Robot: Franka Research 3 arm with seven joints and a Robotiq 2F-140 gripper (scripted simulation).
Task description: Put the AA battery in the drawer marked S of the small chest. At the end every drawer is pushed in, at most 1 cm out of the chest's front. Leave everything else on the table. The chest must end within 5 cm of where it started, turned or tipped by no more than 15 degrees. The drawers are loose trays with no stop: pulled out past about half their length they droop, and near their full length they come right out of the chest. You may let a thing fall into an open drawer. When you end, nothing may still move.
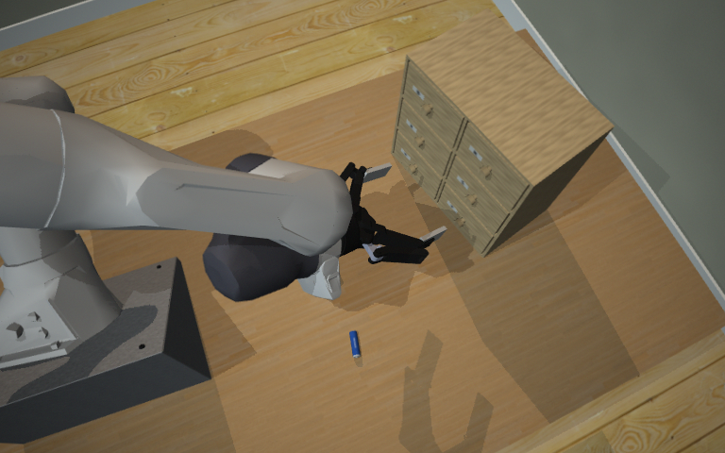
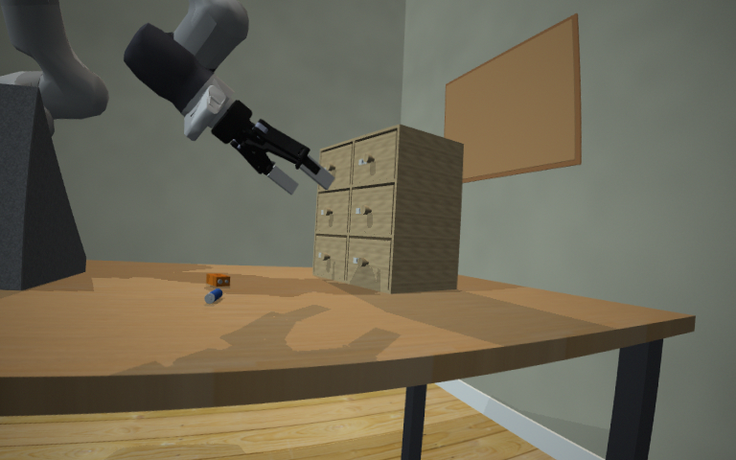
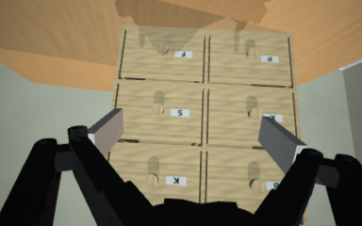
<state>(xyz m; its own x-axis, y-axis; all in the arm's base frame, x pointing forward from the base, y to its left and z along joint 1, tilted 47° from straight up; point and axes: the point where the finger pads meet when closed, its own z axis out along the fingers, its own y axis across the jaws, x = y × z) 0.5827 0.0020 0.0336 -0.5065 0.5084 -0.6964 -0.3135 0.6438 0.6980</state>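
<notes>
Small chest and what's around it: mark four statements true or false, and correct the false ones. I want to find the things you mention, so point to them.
1. The AA battery point(image 1: 354, 343) point(image 2: 214, 295) lies on the table point(image 1: 299, 400) point(image 2: 162, 335) point(image 3: 47, 28). True.
2. The gripper point(image 1: 413, 198) point(image 2: 310, 187) point(image 3: 191, 124) is shut on the battery. False: it is open and holds nothing.
3. The S drawer point(image 1: 477, 191) point(image 2: 374, 224) point(image 3: 141, 122) is in the chest's point(image 1: 513, 101) point(image 2: 428, 217) point(image 3: 205, 94) middle row. True.
4. The S drawer hangs well out. False: it looks pushed in.
</notes>
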